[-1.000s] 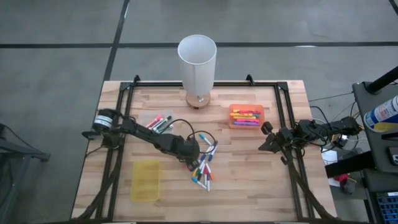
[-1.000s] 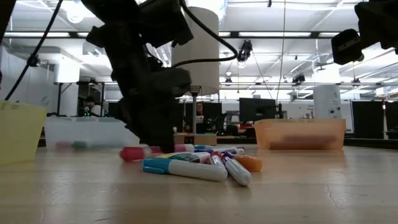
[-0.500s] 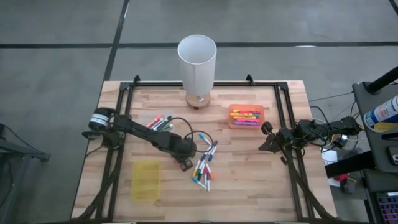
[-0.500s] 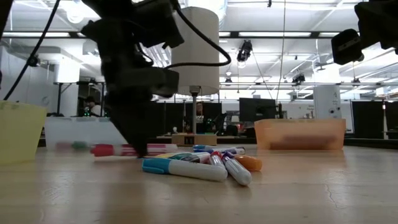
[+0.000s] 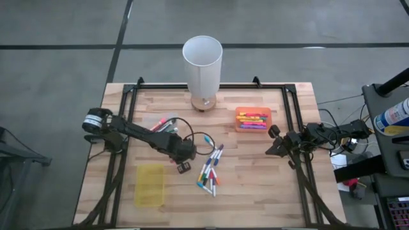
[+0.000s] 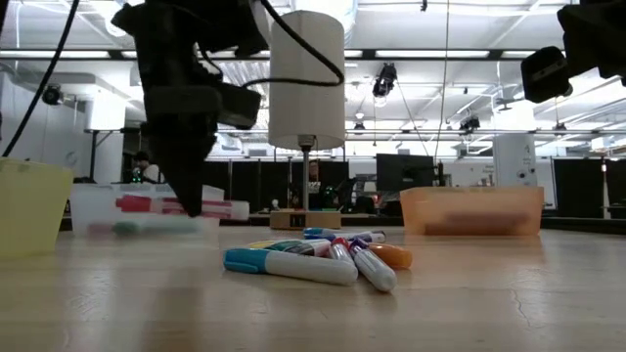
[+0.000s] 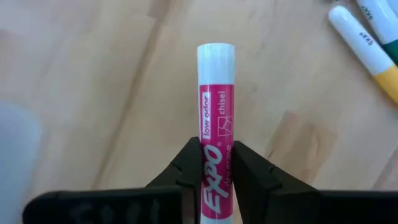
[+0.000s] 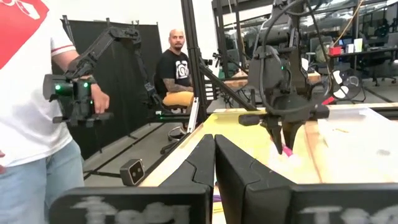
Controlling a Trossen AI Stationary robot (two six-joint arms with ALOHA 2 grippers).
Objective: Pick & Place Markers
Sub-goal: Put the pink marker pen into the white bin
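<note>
Left gripper (image 7: 216,163) clenched on pink marker (image 7: 216,118), lifted clear of table (image 6: 469,303), just beside marker pile (image 5: 209,171), on its clear-tray side. Grip looked near one end, possibly; marker could pivot and drop. Right gripper (image 8: 214,163) shut, idle.

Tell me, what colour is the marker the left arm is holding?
Pink with a white end, held in the left end effector; the marker shows best in the left wrist view.

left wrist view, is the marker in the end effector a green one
No, the marker clamped between the left end effector fingers has a pink label and a white end, not green.
</note>
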